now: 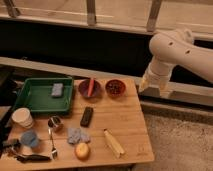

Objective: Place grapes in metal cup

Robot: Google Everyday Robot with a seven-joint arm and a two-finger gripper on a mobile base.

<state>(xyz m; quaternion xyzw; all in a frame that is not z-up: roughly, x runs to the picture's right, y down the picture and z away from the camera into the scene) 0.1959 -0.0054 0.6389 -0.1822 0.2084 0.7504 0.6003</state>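
Observation:
The grapes (116, 88) are a dark purple-red bunch lying in a round dark red bowl (108, 84) at the far edge of the wooden table (125, 120). The metal cup (55, 122) stands upright at the table's left, near the green tray. My gripper (154, 89) hangs off the table's far right corner, to the right of the grapes and above table height. Its two fingers point down, spread apart and hold nothing.
A green tray (35, 100) holds a grey sponge (57, 90). A second dark bowl (90, 88) holds a red utensil. Also on the table are a black remote (87, 116), a yellow-orange fruit (82, 150), a banana (114, 142), a light blue cup (29, 138), a fork (52, 142) and a white bowl (22, 117).

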